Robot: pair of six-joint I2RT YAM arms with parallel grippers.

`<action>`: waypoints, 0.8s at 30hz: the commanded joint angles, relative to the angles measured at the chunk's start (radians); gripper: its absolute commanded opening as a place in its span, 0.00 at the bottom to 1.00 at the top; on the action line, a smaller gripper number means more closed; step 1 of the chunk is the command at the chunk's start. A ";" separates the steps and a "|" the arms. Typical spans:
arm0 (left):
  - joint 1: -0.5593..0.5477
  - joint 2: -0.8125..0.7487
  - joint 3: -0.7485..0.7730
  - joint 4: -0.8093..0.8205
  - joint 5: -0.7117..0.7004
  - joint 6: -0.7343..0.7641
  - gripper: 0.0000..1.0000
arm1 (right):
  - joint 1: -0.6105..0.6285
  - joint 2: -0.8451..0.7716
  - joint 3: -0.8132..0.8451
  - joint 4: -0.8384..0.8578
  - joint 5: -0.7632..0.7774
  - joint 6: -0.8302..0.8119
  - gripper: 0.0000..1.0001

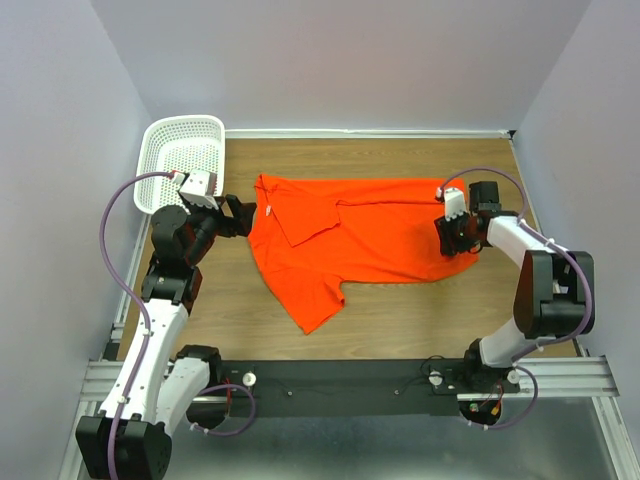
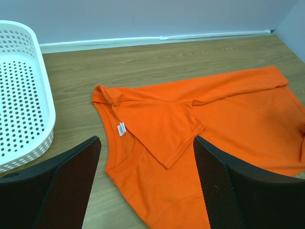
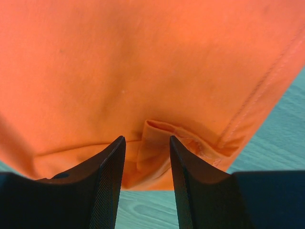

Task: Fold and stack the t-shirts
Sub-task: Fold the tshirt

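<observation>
Pale walls (image 1: 350, 60) are closing in a wooden table (image 1: 400, 315), where both arms are reaching to opposite ends of one garment. The right pincer (image 3: 146, 143) is standing half spread, its two black fingers apart with a small bunched fold of hem (image 3: 159, 148) sitting loosely between them. A gap is showing beside the fold, so I am judging it unpinched. That fold belongs to the orange t-shirt (image 1: 370, 235), which is lying mostly flat across the middle of the table, bottom edge toward the right arm and collar (image 2: 113, 145) toward the left. The far sleeve (image 2: 167, 129) is lying turned in over the chest, probably as the first crease of the fold, while the near sleeve (image 1: 315, 305) is sticking out toward the arm bases. The left pincer (image 2: 147, 143) is hovering wide spread and empty high up near the collar end, likely placed to take a shoulder. Beside it the white basket (image 1: 165, 140) is sitting in the far left corner, apart from the cloth.

Only the right wrist view is showing the hem fold between the fingers, since from above the pincer is hiding it. The left wrist view is giving the white label (image 2: 121, 129) inside the neck and the sleeve's turned edge, and the overhead view alone is showing the whole outline with both arms
</observation>
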 commanded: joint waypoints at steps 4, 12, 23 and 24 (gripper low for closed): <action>0.002 -0.005 0.022 0.010 0.027 0.018 0.86 | 0.001 -0.106 -0.029 0.058 0.045 0.023 0.49; 0.002 -0.008 0.021 0.010 0.029 0.016 0.86 | 0.001 -0.033 0.002 0.061 0.071 0.046 0.48; 0.004 -0.009 0.022 0.009 0.029 0.018 0.86 | 0.001 -0.030 -0.009 0.061 0.094 0.037 0.26; 0.002 -0.009 0.022 0.009 0.029 0.018 0.86 | 0.001 -0.045 -0.014 0.061 0.097 0.034 0.22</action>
